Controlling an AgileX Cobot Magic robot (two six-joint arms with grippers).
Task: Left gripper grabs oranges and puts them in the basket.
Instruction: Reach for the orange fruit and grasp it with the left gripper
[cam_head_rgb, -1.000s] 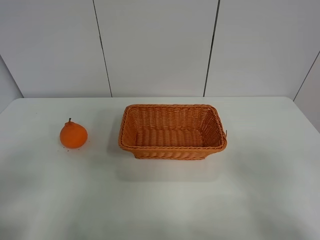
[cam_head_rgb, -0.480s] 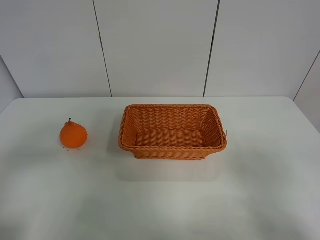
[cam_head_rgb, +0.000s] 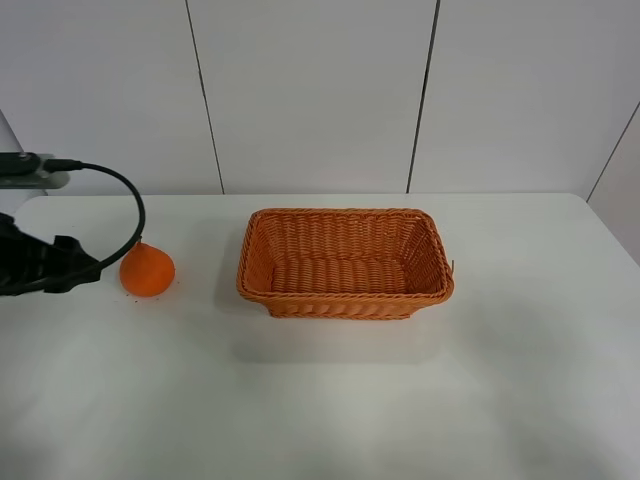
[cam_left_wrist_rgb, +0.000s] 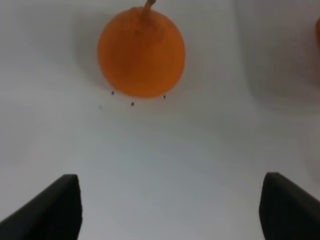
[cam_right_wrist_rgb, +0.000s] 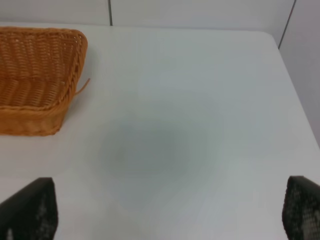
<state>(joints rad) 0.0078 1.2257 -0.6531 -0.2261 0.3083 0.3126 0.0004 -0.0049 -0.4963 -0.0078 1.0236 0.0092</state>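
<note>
Left wrist view: the left gripper (cam_left_wrist_rgb: 169, 210) is holding its jaws spread wide, the two black fingers (cam_left_wrist_rgb: 52, 210) showing far apart with only bare white table between them. It is gripping nothing.
Orange: the orange (cam_left_wrist_rgb: 141, 52) is sitting on the table ahead of the spread jaws, clear of both fingers and not between them. Its short stem is pointing away from the gripper, and a few tiny dark specks (cam_left_wrist_rgb: 132, 103) are lying on the table just beside its near edge.
Exterior high view: the left gripper is reaching in from the left edge, well above the table, its tip pointing at the orange and stopping just short of it. A black cable (cam_head_rgb: 128, 200) is looping up and over from the arm, and its lower end is passing close by the top of the fruit.
Orange against basket: the fruit is resting to the left of the basket (cam_head_rgb: 345, 297), apart from it, with a strip of bare table lying between the two.
Basket: the woven basket is standing upright near the middle of the table (cam_head_rgb: 330, 410), mouth facing up, its woven floor showing whole.
Right gripper: the right gripper (cam_right_wrist_rgb: 165, 210) is also hanging with its fingers spread far apart, clasping nothing, over bare table to the right of the basket. The right wrist view is showing one end of the basket, with a loose strand (cam_right_wrist_rgb: 82, 86) sticking out from its wall.
Backdrop: pale wall panels (cam_head_rgb: 310, 90) are standing behind the far edge of the table.
</note>
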